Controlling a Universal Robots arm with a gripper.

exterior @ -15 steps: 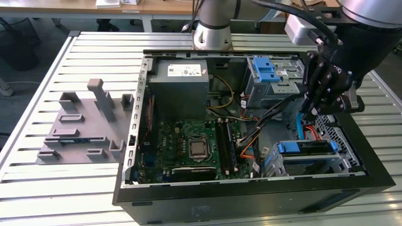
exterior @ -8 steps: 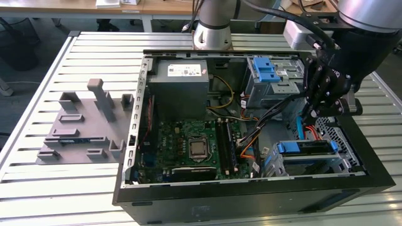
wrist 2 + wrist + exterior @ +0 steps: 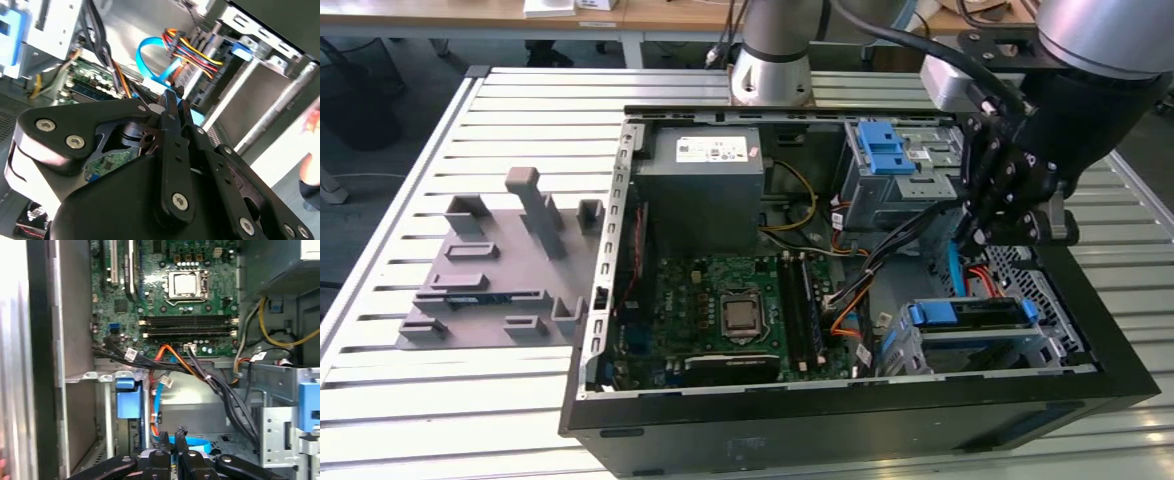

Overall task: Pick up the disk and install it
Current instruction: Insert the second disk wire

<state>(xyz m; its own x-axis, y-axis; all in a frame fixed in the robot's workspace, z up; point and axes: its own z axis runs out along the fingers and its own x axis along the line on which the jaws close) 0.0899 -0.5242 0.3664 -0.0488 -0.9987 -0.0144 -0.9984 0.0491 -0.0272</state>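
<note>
The open computer case [image 3: 854, 430] lies on its side on a slatted metal table [image 3: 520, 90]. In the case corner nearest the exterior camera, on that view's right, stands a metal drive cage [image 3: 1047, 345]. The disk [image 3: 970, 314] sits in this cage, with the blue end of its carrier facing the inside of the case. The first wrist view shows that blue end [image 3: 128, 399] in the cage slot, and the drive body is mostly hidden there.

Just behind the cage, the gripper [image 3: 979, 238] hangs over the case floor, apart from the disk. Its fingers [image 3: 180, 436] are pressed together with nothing between them, which the second wrist view [image 3: 170, 97] also shows. A light blue flat cable [image 3: 196, 444] loops on the floor right under the fingertips.

Farther in, black and orange wires [image 3: 170, 362] cross to the green motherboard [image 3: 720, 310]. Beyond it lie the grey power supply [image 3: 707, 175] and a second cage with a blue latch [image 3: 887, 148]. The arm's base [image 3: 774, 60] rises behind the case. A grey plastic fixture [image 3: 494, 265] sits on the table well off to the exterior view's left.
</note>
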